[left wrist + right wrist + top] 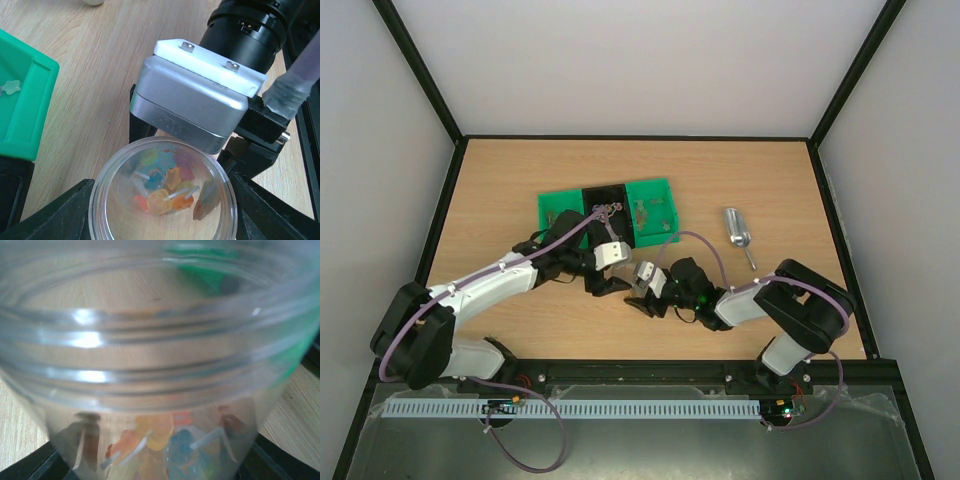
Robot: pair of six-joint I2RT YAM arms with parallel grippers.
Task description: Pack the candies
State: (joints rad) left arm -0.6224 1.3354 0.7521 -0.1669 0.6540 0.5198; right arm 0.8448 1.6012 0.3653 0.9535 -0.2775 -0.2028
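A clear plastic jar point(107, 175) stands on the wooden table with the candies point(162, 187), star-shaped and coloured, some on white sticks, lying in its bottom. My left gripper point(162, 222) has its black fingers point(60, 215) pressed against the jar's two sides. My right gripper point(160, 465) reaches in from the opposite side, and the jar point(160, 340) fills its view, with a dark finger at each lower corner against the wall. The candies point(165, 440) show through the jar's wall. From above, both grippers point(610, 283) point(642, 297) meet mid-table.
A green tray point(552, 207) with a black middle section and a few loose candies lies just behind the grippers; its corner point(25, 100) is close on the left. A metal scoop point(737, 230) lies to the right of the tray.
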